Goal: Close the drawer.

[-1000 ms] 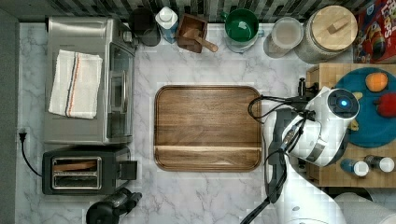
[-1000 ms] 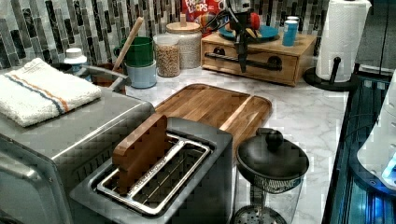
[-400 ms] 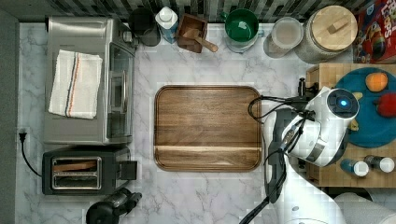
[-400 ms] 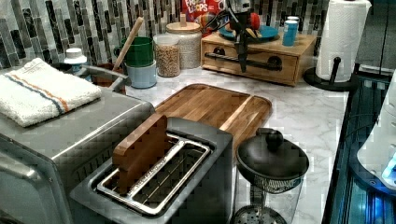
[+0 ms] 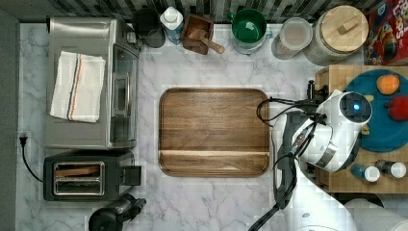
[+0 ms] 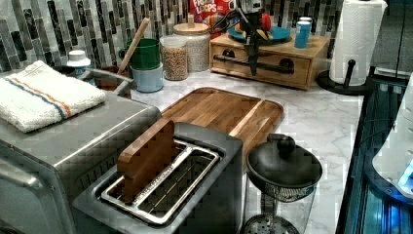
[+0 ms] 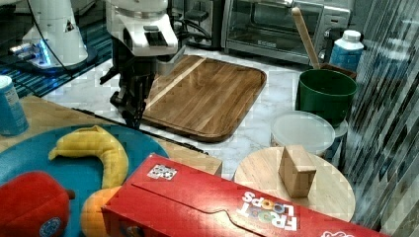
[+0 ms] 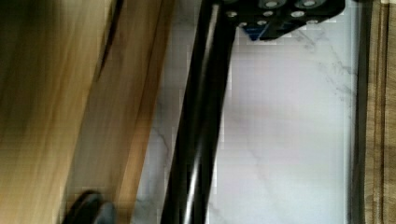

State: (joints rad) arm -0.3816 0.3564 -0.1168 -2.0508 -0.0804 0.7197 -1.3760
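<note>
The drawer (image 6: 292, 69) is found at the back of the counter in the left view. It sits under a thick wooden top (image 6: 319, 45), and a blue plate (image 6: 278, 33) with play fruit is set on that top. A thin black handle (image 6: 278, 65) is fixed across the drawer's front. Its long way runs from side to side in the left view, along the front.

The gripper (image 6: 253, 62) is hung straight down from the one arm, right in front of the drawer. It is placed at the handle, a bit toward the left view's left end of the bar. In the right view the gripper (image 7: 131, 109) is seen between the wooden top and the dark cutting board (image 7: 205, 94). In the wrist view the black handle (image 8: 196, 140) is seen very close, with white counter beside it.

The jaws are nearly together, likely closed on the dark bar.

How far the drawer is pulled out cannot be seen well; it looks nearly in. So the drawer lies on the far side of the gripper from the cutting board (image 6: 219, 109). The push is likely needed that way, away from the board and square to the bar. If the push is made off to one side, the drawer could be jammed.
</note>
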